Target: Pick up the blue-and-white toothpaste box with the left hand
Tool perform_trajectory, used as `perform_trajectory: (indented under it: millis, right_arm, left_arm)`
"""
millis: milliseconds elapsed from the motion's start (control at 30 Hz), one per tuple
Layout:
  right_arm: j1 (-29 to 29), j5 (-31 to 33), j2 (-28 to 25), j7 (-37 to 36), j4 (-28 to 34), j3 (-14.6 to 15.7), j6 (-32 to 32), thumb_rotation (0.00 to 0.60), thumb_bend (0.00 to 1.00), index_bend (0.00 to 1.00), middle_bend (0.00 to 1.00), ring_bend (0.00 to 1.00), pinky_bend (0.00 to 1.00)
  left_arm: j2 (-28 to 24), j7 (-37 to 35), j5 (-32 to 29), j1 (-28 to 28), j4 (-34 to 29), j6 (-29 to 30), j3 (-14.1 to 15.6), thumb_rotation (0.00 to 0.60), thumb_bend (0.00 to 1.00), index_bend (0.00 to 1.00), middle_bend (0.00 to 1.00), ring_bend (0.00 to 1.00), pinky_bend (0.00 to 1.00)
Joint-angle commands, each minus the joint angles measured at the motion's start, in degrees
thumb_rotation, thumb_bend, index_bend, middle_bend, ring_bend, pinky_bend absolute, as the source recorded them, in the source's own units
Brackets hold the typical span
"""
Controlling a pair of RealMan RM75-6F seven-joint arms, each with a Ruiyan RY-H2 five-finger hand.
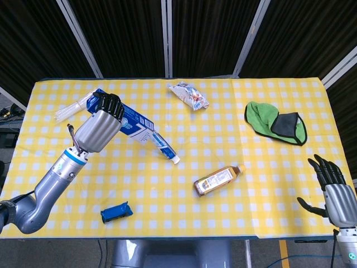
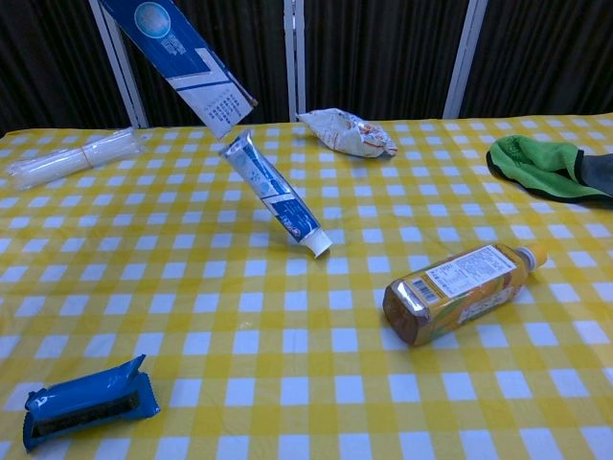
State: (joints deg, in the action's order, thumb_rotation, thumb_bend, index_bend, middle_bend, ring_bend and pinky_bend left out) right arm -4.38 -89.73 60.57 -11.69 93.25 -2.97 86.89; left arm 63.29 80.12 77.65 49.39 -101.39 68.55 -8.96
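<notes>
One toothpaste box (image 1: 133, 119) in my left hand (image 1: 100, 127), fingers wrapped round it, slanting toward 4 o'clock; toothpaste tube (image 2: 276, 195) below box mouth. My right hand (image 1: 334, 195) spread, empty.

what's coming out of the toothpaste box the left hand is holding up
A toothpaste tube has slid out of the tilted toothpaste box gripped by the left hand. Whether anything remains inside cannot be seen.

Silver-backed left hand (image 1: 98, 127) and right hand (image 1: 336, 196), black fingers, grey arms
</notes>
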Motion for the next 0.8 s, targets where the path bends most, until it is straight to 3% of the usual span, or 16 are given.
perform_trajectory:
  millis: [33,333,600,800]
  right_arm:
    - [0.0,0.0,0.0,0.0,0.0,0.0,0.0,0.6,0.08,0.0,0.0,0.0,0.0]
    - [0.0,-0.1,0.1,0.3,0.0,0.0,-0.1,0.6,0.08,0.0,0.0,0.0,0.0]
    - [0.0,-0.5,0.2,1.1,0.2,0.3,0.0,0.6,0.08,0.0,0.0,0.0,0.0]
    - [0.0,-0.5,0.4,1.5,0.2,0.3,0.0,0.6,0.08,0.0,0.0,0.0,0.0]
  left_arm:
    - [0.0,0.2,-0.3,-0.2,-0.7,0.5,-0.3,0.6,0.45,0.47,0.29,0.32,0.38]
    - [-0.9,-5.2,-4.8,-3.1,-3.6,3.2,-1.5,0.6,0.45,0.47,0.29,0.32,0.38]
    - [1.4,-15.1,-11.4,-7.4,-7.1,2.6,0.6,0.6,0.45,0.46,0.28,0.32,0.38]
    - [5.3,-24.8,-15.6,-10.5,-6.9,1.1,2.5,0.6,0.41,0.34,0.18,0.22,0.33]
